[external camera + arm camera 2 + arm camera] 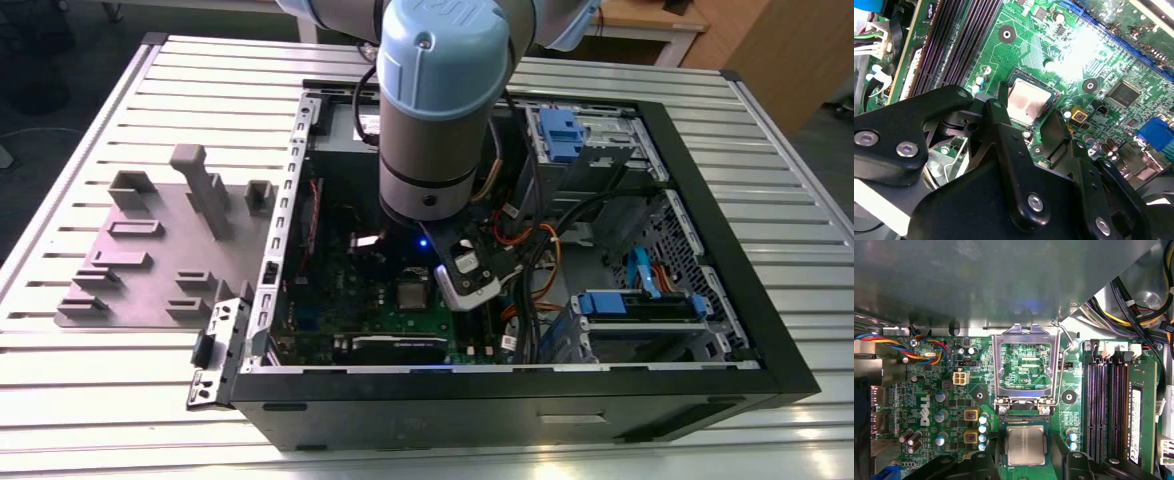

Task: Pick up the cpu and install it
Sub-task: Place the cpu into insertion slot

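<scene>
The cpu (1025,445) is a small square chip with a silver-grey top, lying flat in the black socket on the green motherboard (954,405); it also shows in the second wrist view as the cpu (1026,101). My gripper (1025,462) hovers low over it, open, one black finger (996,117) on each side of the socket and neither touching the chip. In the exterior view the gripper (461,285) reaches down into the open computer case (747,330).
The hinged silver load frame (1025,337) stands open beside the socket with its wire lever (1068,347) raised. Memory slots (1104,405) and bundled cables (1139,305) flank the socket. A grey fixture plate (147,260) lies outside the case at the exterior view's left.
</scene>
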You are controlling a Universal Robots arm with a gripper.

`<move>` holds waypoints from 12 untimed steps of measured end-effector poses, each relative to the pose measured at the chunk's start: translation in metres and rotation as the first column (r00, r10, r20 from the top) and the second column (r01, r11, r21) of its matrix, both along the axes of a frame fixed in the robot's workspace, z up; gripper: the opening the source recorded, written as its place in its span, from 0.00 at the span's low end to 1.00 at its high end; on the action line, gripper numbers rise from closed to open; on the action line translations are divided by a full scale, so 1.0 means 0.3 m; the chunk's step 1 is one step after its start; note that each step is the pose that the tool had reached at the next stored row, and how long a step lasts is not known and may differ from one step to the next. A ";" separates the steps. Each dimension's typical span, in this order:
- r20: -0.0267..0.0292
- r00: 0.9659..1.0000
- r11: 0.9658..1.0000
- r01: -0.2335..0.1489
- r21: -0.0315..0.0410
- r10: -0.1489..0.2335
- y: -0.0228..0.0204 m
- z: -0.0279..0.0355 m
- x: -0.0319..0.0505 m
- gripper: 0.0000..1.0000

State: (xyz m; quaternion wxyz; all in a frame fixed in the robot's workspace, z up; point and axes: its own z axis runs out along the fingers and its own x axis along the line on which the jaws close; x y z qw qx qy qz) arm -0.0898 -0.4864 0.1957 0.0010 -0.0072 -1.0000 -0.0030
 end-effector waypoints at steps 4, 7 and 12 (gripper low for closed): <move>0.000 1.000 1.000 0.000 0.000 0.000 0.000 0.000 0.000 0.53; 0.000 1.000 1.000 0.000 0.000 0.000 0.000 0.000 0.000 0.53; 0.000 1.000 1.000 0.000 0.000 0.000 0.000 -0.003 0.000 0.45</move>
